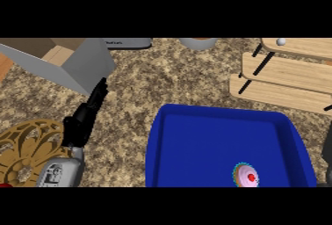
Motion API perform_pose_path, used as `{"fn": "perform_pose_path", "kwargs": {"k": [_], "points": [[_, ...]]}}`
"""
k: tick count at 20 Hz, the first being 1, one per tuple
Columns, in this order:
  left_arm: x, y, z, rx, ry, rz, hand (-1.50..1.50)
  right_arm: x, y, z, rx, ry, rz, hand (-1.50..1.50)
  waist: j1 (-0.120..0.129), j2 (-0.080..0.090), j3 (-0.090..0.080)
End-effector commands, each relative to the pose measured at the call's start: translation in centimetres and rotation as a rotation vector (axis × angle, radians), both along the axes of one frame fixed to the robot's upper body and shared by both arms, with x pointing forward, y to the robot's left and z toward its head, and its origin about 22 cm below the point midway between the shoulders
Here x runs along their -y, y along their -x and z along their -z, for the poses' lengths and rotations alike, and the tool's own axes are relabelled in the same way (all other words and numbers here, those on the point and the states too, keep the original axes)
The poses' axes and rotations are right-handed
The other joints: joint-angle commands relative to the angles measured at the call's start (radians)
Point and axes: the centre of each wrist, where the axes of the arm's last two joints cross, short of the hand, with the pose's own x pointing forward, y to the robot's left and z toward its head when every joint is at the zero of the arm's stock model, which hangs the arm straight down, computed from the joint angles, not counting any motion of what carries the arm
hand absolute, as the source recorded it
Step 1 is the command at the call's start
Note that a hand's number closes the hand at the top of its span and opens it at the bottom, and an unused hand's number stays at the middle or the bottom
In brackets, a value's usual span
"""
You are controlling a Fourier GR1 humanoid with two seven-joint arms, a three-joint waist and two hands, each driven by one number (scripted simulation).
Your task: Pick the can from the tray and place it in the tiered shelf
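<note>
The can (246, 176) has probably been picked up already. A cupcake sits in the tray (220, 113) close to the tray's near edge, right of its middle, and seems to stand upright with its pink top facing up. The tray lies on the worktop's (168, 79) near right part, and the shelf (285, 70) stands just beyond it at the far right corner.

The left hand (79, 125) is open with straight fingers and holds nothing. It rests over the worktop's left side, between the box (77, 61) and the gold plate (29, 147), well apart from the cupcake. A dark sliver at the view's right edge, beside the tray's right wall, may be the right hand (327, 149). I cannot tell how it is set.

The step in hand is probably placing the can in the shelf, and the right hand is the better choice because the shelf is on its side. The can should stay clear of the tray's wall as it moves toward the far right. The lowest board is nearest the tray. The can must go in level between the boards and stay clear of the black posts.
</note>
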Motion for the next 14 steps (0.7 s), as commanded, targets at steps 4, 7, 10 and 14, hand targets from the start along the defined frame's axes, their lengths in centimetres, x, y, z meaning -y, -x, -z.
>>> {"fn": "perform_pose_path", "kwargs": {"k": [4, 7, 10, 14], "points": [[-1.5, 0.3, 0.8, 0.01, 0.012, -0.016, 0.0, 2.2, -2.9, 3.5, 0.036, 0.004, 0.034, 1.5, -0.001, 0.001, 0.0], [-0.2, 0.3, 0.2, 0.015, -0.002, -0.006, 0.0, 3.6, -1.9, 2.2, 0.23, -0.226, -0.11, 1.5, 0.0, 0.003, 0.002], [-0.2, 0.4, -0.2, -0.002, -0.014, -0.004, 0.0, 6.1, -3.9, 3.2, 0.256, -0.215, -0.11, 1.5, 0.003, 0.002, 0.001], [0.3, -0.9, -0.2, 0.001, 0.004, -0.001, 0.0, 7.3, -4.4, 2.6, 0.223, -0.234, -0.124, 1.5, -0.003, 0.0, 0.0]]}}
